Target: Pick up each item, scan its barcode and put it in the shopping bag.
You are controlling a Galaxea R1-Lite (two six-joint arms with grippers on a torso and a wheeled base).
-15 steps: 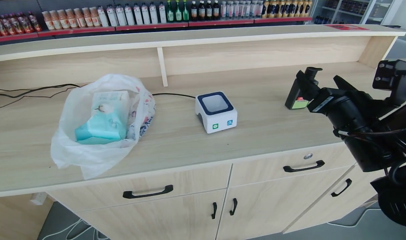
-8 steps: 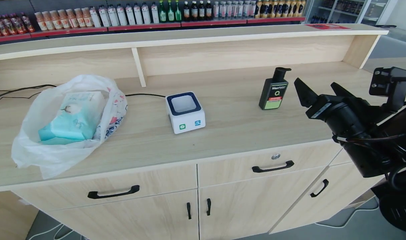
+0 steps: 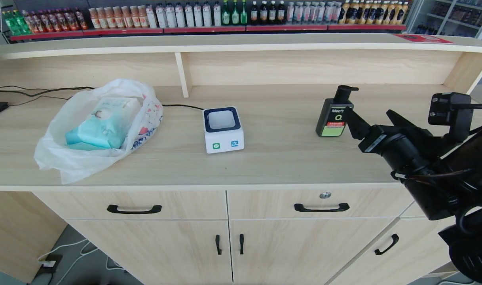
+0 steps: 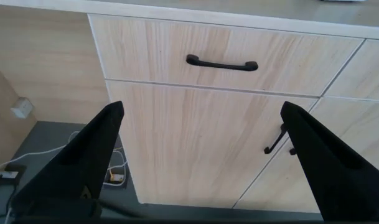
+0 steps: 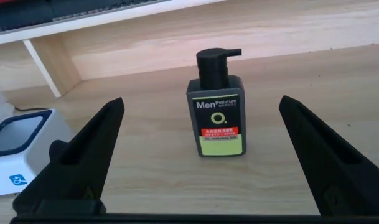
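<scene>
from the head view we see a long wooden table (image 3: 288, 158) with drawers and cupboard doors below it. toward its left end lies a white shopping bag (image 3: 76, 166), its mouth open, with a pale blue pack (image 3: 106, 126) inside. to the right of the bag, apart from it, sits a small white scanner (image 3: 223, 132) with a dark-framed window on top, and a black cable (image 3: 181, 105) runs from it toward the bag. well to the right a dark pump bottle (image 3: 331, 118) with a green label stands upright on the table. our right hand (image 3: 367, 114) hovers just right of the bottle, its two fingers spread wide and holding nothing. one fingertip overlaps the bottle's edge here, and we cannot tell from this view whether it touches. behind the table a shelf (image 3: 225, 29) carries rows of drink bottles. in the left wrist view our left hand (image 4: 201, 106) hangs low before the table's front, fingers wide apart and empty, with a black drawer handle (image 4: 221, 63) beyond it. in the right wrist view the right hand (image 5: 200, 101) is wide open and empty. the bottle (image 5: 220, 124) stands upright ahead of it, in line with the gap between the fingers and clear of both. the scanner (image 5: 15, 143) sits farther along the table.
</scene>
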